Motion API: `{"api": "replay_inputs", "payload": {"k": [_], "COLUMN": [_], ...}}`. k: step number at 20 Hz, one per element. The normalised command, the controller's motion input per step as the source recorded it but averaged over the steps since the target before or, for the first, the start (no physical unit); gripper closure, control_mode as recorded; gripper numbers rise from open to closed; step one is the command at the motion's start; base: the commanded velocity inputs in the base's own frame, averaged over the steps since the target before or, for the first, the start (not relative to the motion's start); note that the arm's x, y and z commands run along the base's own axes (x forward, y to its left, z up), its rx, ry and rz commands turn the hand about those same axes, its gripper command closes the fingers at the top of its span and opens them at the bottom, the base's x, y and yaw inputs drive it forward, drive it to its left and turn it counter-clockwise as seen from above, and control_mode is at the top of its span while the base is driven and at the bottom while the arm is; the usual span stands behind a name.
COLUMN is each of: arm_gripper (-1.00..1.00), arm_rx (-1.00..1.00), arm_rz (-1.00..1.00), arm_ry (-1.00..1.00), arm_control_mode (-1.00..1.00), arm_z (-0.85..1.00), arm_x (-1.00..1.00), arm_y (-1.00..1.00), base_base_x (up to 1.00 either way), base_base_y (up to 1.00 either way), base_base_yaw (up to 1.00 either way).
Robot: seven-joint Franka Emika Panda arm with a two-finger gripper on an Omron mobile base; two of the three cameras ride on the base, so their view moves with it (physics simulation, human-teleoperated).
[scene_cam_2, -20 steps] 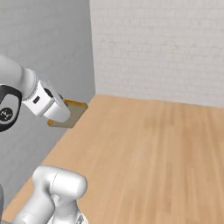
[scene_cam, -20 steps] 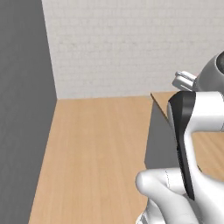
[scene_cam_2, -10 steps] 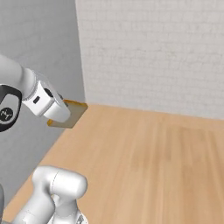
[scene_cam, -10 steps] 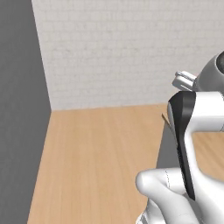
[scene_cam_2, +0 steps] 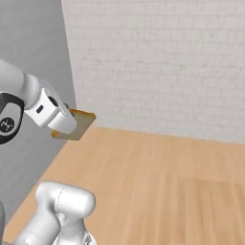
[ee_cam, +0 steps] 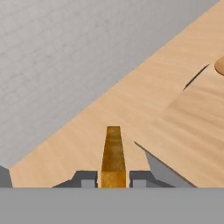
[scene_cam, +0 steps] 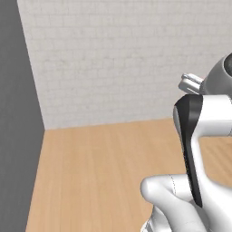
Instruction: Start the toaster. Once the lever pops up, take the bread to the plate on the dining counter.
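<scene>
My gripper [scene_cam_2: 64, 125] is shut on the bread [scene_cam_2: 79, 123], a thin tan slice with an orange-brown crust, held out in the air at the left of the right base view. The hand view looks along the slice's edge [ee_cam: 113, 152], which is pinched between the two dark fingertips. To the right in that view lies the light-wood dining counter [ee_cam: 197, 122], lower than the hand and off to its side. A rounded light-brown edge of the plate [ee_cam: 220, 65] shows at the right border. The toaster is out of view.
A white brick wall [scene_cam: 118, 63] stands ahead and a plain grey wall [scene_cam: 18, 113] runs along the left. Wooden floor [scene_cam_2: 158, 182] stretches between them. My own white arm [scene_cam: 199, 154] covers the lower right of the left base view.
The whole picture has shifted in both base views, so the base is moving. The grey wall has slid left and the brick wall's foot sits lower. The bread stays gripped.
</scene>
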Motion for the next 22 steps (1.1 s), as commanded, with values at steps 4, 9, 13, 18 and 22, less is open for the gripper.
{"api": "replay_inputs", "payload": {"k": [4,9,13,18,22], "arm_gripper": [1.00,1.00,1.00,1.00,1.00], "arm_rx": [0.00,0.00,0.00,0.00,0.00], "arm_rz": [0.00,0.00,0.00,0.00,0.00], "arm_ry": [0.00,0.00,0.00,0.00,0.00], "arm_control_mode": [1.00,1.00,1.00,1.00,1.00], "arm_z": [0.00,0.00,0.00,0.00,0.00], "arm_x": [0.00,0.00,0.00,0.00,0.00], "arm_y": [0.00,0.00,0.00,0.00,0.00], "base_base_x": [1.00,1.00,1.00,0.85,0.67], "base_base_y": [0.21,0.23,0.22,0.14,0.17], "base_base_yaw": [-0.17,-0.24,-0.37,-0.53,-0.61]}}
